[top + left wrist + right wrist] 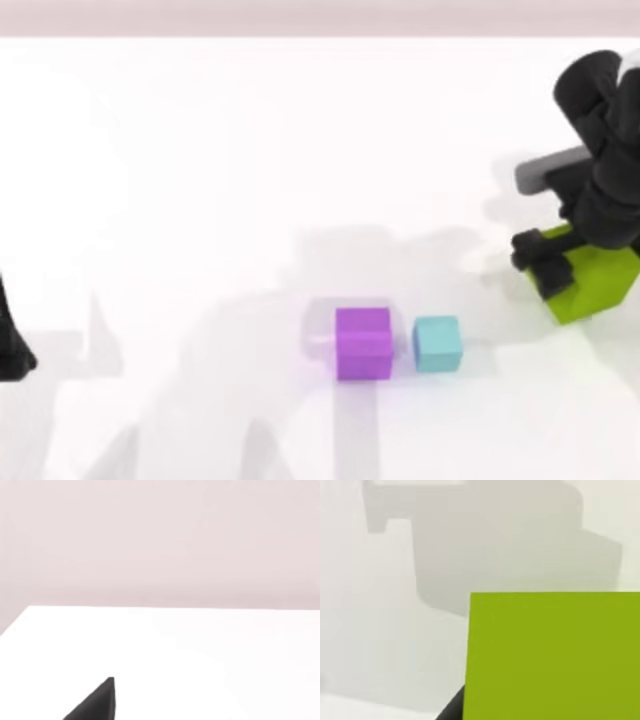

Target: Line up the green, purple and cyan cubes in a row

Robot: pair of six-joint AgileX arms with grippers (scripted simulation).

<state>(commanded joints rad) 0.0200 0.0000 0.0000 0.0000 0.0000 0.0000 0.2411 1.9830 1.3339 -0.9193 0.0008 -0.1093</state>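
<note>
From above, we are finding the right gripper point(548, 262) clamped on the green cube point(600, 285), skewed, lying right of the cyan cube point(437, 343) and purple cube point(363, 343). Right wrist: green fills the lower right of the view. Left gripper point(95, 702) is idling at the left edge; its opening is unreadable.

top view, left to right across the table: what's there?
Left arm parked at the left edge → purple cube → cyan cube, beside it with a small gap → right gripper, at the green cube by the right edge.
</note>
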